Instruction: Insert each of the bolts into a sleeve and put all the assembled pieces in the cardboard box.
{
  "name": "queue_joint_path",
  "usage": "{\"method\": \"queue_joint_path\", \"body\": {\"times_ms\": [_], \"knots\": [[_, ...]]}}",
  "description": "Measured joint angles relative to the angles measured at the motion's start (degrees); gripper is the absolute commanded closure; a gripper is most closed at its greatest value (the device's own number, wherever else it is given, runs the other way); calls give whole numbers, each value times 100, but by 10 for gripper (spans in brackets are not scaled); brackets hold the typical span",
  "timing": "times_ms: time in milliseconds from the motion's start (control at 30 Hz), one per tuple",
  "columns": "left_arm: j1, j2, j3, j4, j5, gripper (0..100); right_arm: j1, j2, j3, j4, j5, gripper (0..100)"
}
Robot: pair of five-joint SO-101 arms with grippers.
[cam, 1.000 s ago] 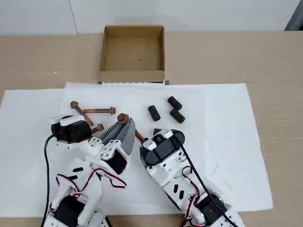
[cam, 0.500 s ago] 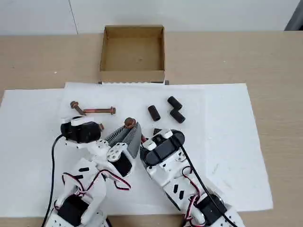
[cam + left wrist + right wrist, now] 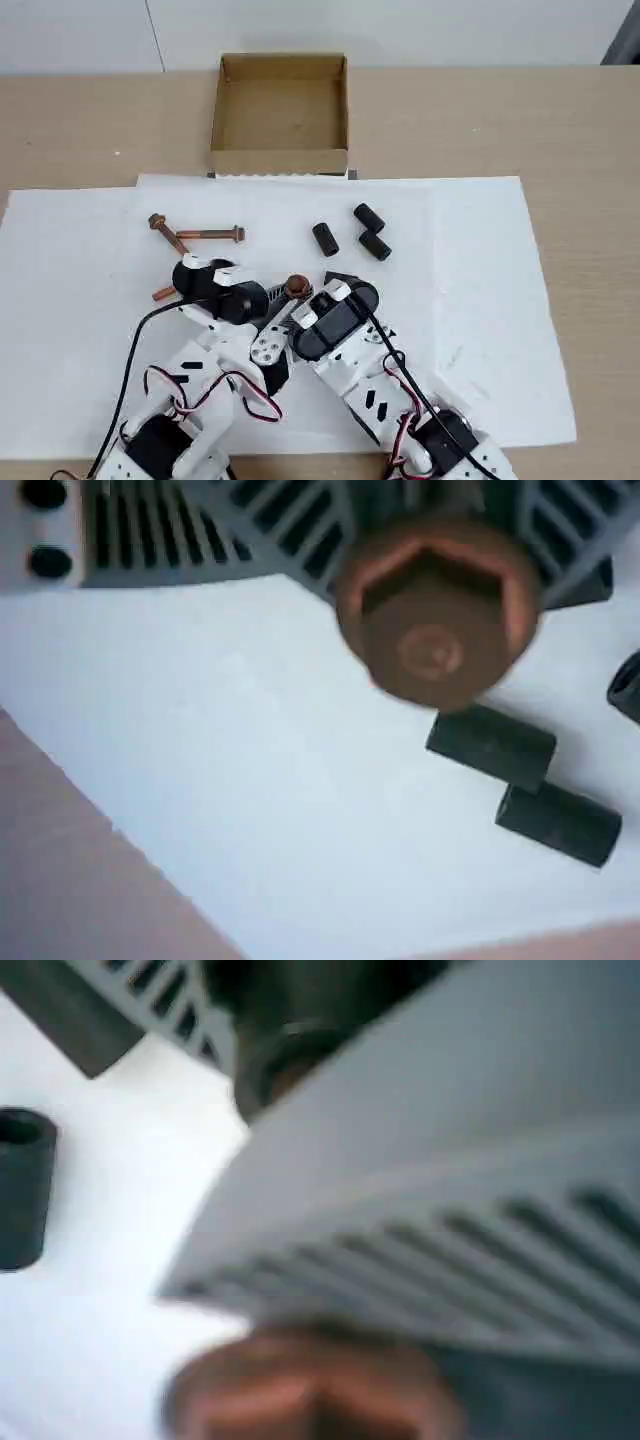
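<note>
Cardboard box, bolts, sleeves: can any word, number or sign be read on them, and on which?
No text can be read.
The box shows no print.
The bolt has a round mark on its head, too blurred to read.
The sleeves are bare.

Robotics lab test bench. Evidence: wooden table point(image 3: 590, 130), white wall point(image 3: 420, 30) beyond the cardboard box point(image 3: 280, 160), white paper sheet point(image 3: 480, 300) laid on the box's near side, two arms point(image 3: 340, 322) with exposed wiring point(image 3: 215, 372).
</note>
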Motion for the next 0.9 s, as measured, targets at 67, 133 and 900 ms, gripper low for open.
{"method": "queue_joint_path", "body": {"times_ms": [67,133,900], "knots": [[44,9,18,167,-26,994,-18,0,-9,0,0,996],[44,0,0,264,-26,994,-35,0,-9,0,0,996],[-818,9,0,686,-422,754,-9,9,0,0,9,996]]}}
